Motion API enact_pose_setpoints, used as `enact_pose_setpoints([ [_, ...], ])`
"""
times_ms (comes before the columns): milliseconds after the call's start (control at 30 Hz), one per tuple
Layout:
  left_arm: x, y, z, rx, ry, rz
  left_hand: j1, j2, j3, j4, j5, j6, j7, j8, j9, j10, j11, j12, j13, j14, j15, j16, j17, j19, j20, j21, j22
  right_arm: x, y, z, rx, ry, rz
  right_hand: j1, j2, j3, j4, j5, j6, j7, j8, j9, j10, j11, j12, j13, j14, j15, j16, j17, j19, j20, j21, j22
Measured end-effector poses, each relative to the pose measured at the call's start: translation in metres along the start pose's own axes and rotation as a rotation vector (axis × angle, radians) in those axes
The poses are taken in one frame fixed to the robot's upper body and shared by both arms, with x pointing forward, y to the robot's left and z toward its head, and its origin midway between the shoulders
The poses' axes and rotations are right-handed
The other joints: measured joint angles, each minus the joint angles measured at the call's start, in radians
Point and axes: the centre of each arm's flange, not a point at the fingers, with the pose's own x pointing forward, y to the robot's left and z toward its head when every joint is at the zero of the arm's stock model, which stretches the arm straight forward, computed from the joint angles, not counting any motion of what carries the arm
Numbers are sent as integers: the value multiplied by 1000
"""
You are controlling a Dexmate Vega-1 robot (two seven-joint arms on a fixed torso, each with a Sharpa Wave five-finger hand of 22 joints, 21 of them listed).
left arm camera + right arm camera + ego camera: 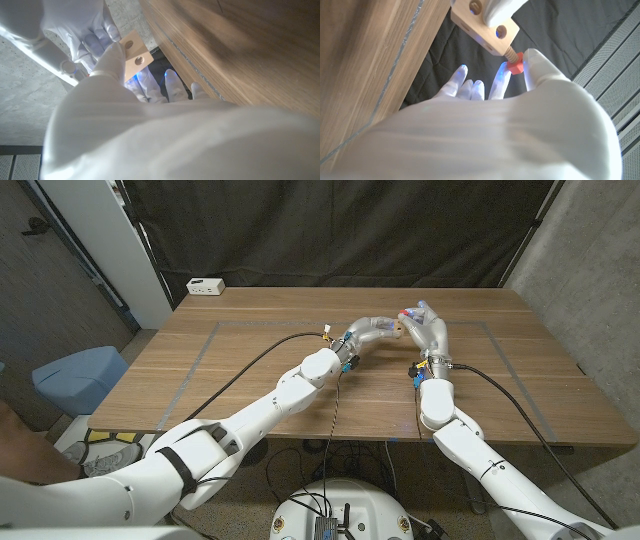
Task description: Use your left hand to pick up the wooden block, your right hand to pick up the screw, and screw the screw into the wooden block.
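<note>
Both arms reach in from the near edge and meet over the middle of the worktop (pixel 250 370), toward its far side, hands raised above the surface.

Left arm: forearm angles up and toward the centre, wrist bent so the left hand (pixel 378 328) points across toward the right one. In the left wrist view the hand's fingers (pixel 111 60) close around the wooden block (pixel 135 54); a pale face of the block with two round holes shows past the thumb. The block is held in the air, off the worktop, between the two hands.

Right arm: forearm rises nearly straight away from the near edge, right hand (pixel 428 325) at the top, leaning toward the left hand. In the right wrist view the thumb (pixel 540 67) and a fingertip pinch the red head of the screw (pixel 514 64); the remaining fingers stand loosely apart beside it. The screw's tan threaded shank runs from the red head into the end of the wooden block (pixel 485 30), so screw and block are joined. How deep the shank sits cannot be told.

In the head view the block is a small tan spot (pixel 398 328) between the hands, with the red of the screw (pixel 406 313) just beside it.

Black cables trail from each wrist back across the worktop. A white box (pixel 205 286) sits at the far left corner.
</note>
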Motion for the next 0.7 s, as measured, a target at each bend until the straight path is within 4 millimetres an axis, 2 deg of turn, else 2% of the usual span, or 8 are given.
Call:
enact_pose_setpoints([
  [700,4,2,-1,-3,2,-4,0,0,0,0,-1,0,0,0,0,0,0,-3,5,0,0,0,0,0,0,0,0,4,2,-1,0,4,0,0,0,-3,-3,4,0,0,0,-4,0,0,0,0,0,0,0,-1,0,0,0,0],
])
